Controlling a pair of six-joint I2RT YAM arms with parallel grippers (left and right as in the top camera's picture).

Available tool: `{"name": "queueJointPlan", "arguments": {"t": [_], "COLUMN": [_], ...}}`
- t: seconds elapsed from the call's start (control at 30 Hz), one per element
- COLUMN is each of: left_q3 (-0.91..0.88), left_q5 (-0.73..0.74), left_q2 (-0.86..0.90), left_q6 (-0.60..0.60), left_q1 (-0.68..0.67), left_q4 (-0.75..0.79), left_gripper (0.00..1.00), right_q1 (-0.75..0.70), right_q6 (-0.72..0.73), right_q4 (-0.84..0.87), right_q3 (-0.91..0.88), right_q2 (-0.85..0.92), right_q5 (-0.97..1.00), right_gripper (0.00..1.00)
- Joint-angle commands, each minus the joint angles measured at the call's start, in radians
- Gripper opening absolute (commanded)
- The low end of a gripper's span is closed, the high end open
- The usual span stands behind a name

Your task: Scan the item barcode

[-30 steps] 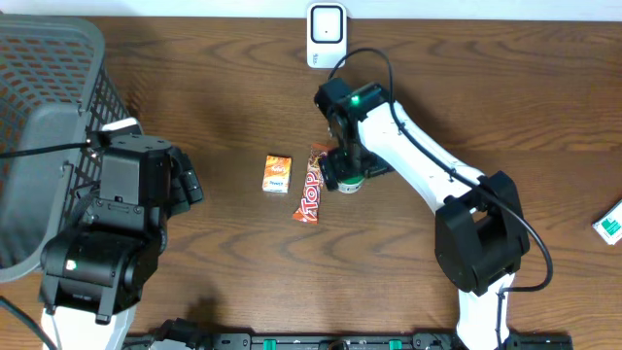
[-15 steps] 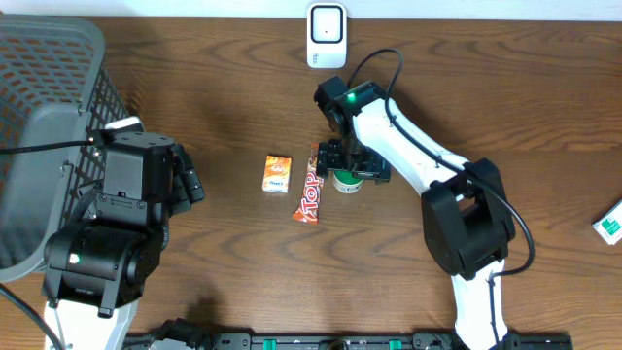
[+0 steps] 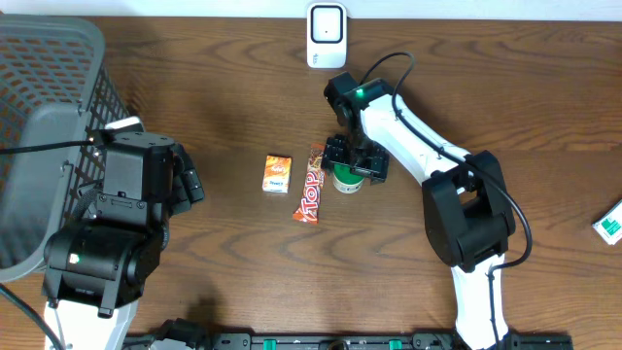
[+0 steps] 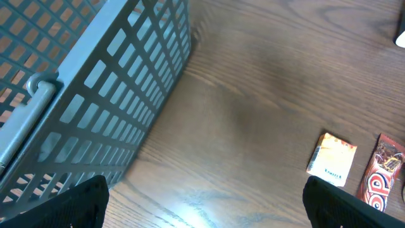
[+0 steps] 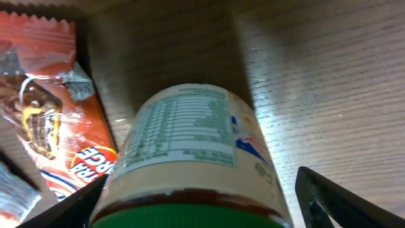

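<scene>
**While a green-lidded jar stands on the table, the right jaws sit either side of it**

Where the small jar (image 3: pixel 347 182) stands, near the middle of the table (image 3: pixel 214 78), its green lid faces up toward the overhead camera. The right wrist view shows its pale printed label. The right jaws are lowered around the jar and are spread, not clamped. On one side a dark fingertip (image 5: pixel 323 193) stands clear of the jar with bare wood showing between them. The other fingertip sits close against the lid's edge, and contact there cannot be judged.

Just beside the jar lies an orange-red candy bar (image 3: pixel 309 185), lengthwise and nearly touching it. A small orange box (image 3: pixel 277 174) lies flat a little beyond the bar, apart from it. A white scanner (image 3: pixel 326 34) stands at the far edge of the table, well apart from the jar.

Off to the left, the left jaws hang wide open with nothing between them. Their fingertips (image 4: pixel 82 202) show at the bottom corners of the left wrist view, near the grey mesh basket (image 3: pixel 49 68). At the table's right edge lies a blue-green and white box (image 3: pixel 609 224), only partly in view
</scene>
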Motion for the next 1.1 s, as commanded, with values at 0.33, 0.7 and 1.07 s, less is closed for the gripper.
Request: {"name": "queueJointPlan", "arguments": {"t": [0.33, 0.7, 1.07], "left_q3": [0.009, 0.009, 0.009], "left_q5": [-0.003, -0.003, -0.003], "left_q2": [0.0, 0.0, 0.0], "left_q6": [-0.01, -0.01, -0.01], "left_q1": [-0.001, -0.001, -0.001], "left_q4": [-0.014, -0.022, -0.026], "left_gripper": [0.98, 0.98, 0.98], "right_q1": [0.0, 0.0, -0.001], "right_q6": [0.003, -0.064, -0.143], "right_q4": [0.019, -0.013, -0.067], "right_q3": [0.012, 0.013, 0.013], "right_q2": [0.069, 0.071, 0.071], "right_q5": [-0.01, -0.006, -0.006], "right_gripper": [0.78, 0.63, 0.58]}}
